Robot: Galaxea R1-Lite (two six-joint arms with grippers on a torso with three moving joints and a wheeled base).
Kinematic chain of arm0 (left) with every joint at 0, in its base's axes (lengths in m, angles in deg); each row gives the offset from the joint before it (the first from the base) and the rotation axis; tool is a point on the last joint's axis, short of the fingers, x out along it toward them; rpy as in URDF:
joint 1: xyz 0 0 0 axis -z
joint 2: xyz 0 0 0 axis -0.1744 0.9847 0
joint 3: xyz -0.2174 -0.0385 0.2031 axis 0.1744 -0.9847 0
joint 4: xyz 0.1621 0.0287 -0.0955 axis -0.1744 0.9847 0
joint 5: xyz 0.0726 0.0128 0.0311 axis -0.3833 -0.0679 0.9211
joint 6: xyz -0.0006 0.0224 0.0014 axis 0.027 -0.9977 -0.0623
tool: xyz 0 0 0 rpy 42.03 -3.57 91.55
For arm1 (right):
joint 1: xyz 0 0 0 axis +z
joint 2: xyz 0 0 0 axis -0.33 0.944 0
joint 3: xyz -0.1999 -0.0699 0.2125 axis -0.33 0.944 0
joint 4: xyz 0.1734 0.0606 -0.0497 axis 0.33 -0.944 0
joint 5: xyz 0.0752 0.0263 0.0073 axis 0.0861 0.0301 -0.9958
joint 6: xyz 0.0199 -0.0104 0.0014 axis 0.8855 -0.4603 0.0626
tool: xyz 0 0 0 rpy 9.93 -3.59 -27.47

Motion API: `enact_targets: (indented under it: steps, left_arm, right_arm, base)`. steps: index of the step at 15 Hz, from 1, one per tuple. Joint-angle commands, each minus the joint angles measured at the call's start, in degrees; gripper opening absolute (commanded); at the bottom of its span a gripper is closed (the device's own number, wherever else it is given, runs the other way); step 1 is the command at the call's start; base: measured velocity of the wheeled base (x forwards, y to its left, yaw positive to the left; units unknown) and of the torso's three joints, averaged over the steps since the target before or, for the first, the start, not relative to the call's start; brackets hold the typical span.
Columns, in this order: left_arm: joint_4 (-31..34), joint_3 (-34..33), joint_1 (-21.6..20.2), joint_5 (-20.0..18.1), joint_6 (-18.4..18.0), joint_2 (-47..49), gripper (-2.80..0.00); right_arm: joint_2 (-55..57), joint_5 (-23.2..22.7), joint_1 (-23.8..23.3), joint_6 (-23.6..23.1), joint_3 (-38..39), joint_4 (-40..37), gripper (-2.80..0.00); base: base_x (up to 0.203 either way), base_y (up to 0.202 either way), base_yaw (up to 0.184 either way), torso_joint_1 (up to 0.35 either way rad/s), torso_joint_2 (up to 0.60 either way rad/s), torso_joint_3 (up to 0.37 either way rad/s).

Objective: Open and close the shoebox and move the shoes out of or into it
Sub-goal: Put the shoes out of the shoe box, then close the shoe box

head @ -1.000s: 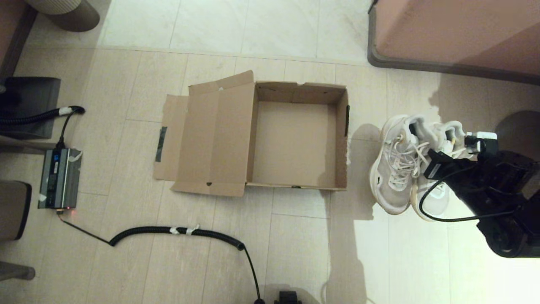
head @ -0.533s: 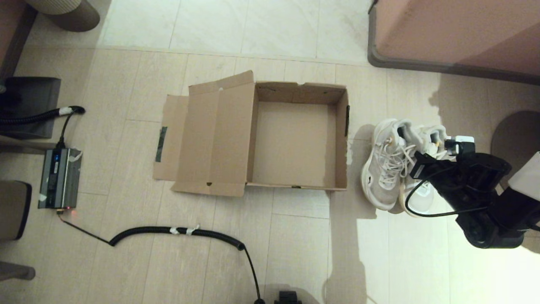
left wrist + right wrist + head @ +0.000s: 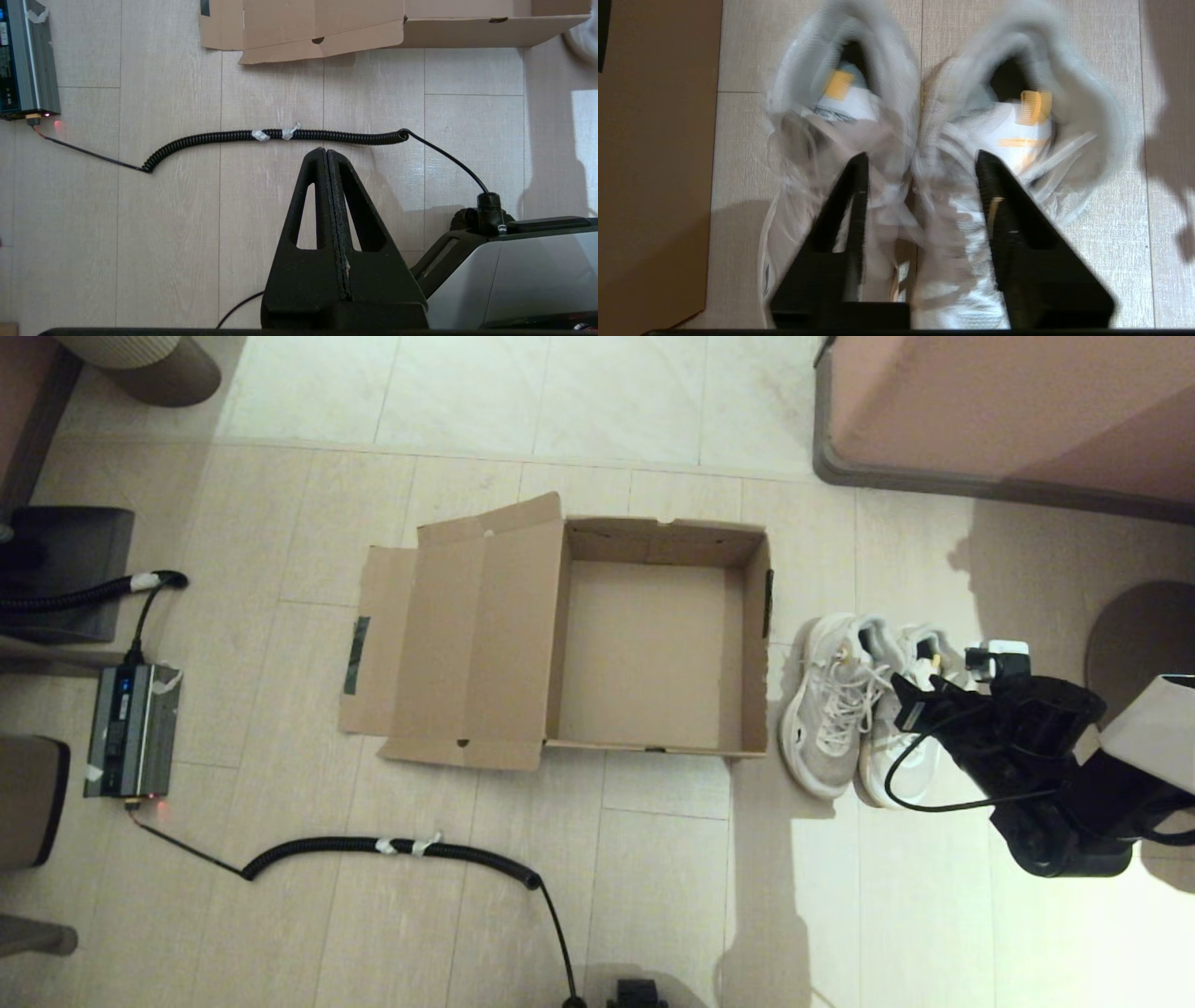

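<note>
The right arm (image 3: 1046, 775) is showing a matte black housing with a thin black cable looping beneath it, a small white block at its tip and a pale grey-white shell further back. Both the left gripper (image 3: 327, 156) and the right gripper (image 3: 920, 172) are showing black triangular fingers (image 3: 845, 210) with long cut-out slots. Beside the left one, a silver-grey casing with a black cable plug is showing.

light: warm and dim overall, a bright patch glaring on the floor (image 3: 934, 915) at lower right.
shadows: the shoebox (image 3: 653, 644) and the shoes (image 3: 840, 709) are casting soft shadows.
blur: the shoes are smearing in the right wrist view.
</note>
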Motion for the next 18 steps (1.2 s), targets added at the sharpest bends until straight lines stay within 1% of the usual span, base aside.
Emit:
enact_targets:
  steps: [1, 4, 6, 8, 9, 10, 13, 16, 18]
  left_arm:
    - [-0.1, -0.4, 0.0, 0.0, 0.0, 0.1, -2.80]
    - [0.0, -0.4, 0.0, 0.0, 0.0, 0.1, -2.80]
    - [-0.1, -0.4, 0.1, 0.0, 0.0, 0.1, -2.80]
    - [-0.1, -0.4, 0.0, 0.0, 0.0, 0.1, -2.80]
    - [0.0, -0.4, 0.0, 0.0, 0.0, 0.1, -2.80]
    - [0.0, -0.4, 0.0, 0.0, 0.0, 0.1, -2.80]
    - [0.0, -0.4, 0.0, 0.0, 0.0, 0.1, -2.80]
    - [0.0, -0.4, 0.0, 0.0, 0.0, 0.1, -2.80]
    - [0.0, -0.4, 0.0, 0.0, 0.0, 0.1, -2.80]
  right_arm:
    - [0.1, 0.0, 0.0, 0.0, 0.6, 0.4, 0.00]
    - [-6.1, 0.1, 0.0, 0.0, 4.3, -0.1, 0.00]
    - [-14.8, 0.1, 0.8, 0.0, 7.1, -2.7, 0.00]
    - [-25.9, 0.1, 1.6, -0.4, 9.9, -7.3, 0.00]
    - [-32.4, 0.0, 2.1, -0.8, 11.2, -10.7, -2.41]
    - [-38.8, 0.0, 2.6, -1.1, 12.4, -14.4, -2.80]
    - [-57.5, -0.1, 3.6, -1.4, 18.1, -26.9, -2.80]
    - [-75.7, -0.1, 4.0, -1.5, 28.4, -37.7, -2.80]
    - [-85.9, 0.0, 4.1, -1.5, 34.5, -46.7, -2.80]
  base:
    - [0.000, 0.000, 0.000, 0.000, 0.00, 0.000]
    - [0.000, 0.000, 0.000, 0.000, 0.00, 0.000]
    - [0.000, 0.000, 0.000, 0.000, 0.00, 0.000]
    - [0.000, 0.000, 0.000, 0.000, 0.00, 0.000]
    - [0.000, 0.000, 0.000, 0.000, 0.00, 0.000]
    - [0.000, 0.000, 0.000, 0.000, 0.00, 0.000]
    - [0.000, 0.000, 0.000, 0.000, 0.00, 0.000]
    - [0.000, 0.000, 0.000, 0.000, 0.00, 0.000]
    - [0.000, 0.000, 0.000, 0.000, 0.00, 0.000]
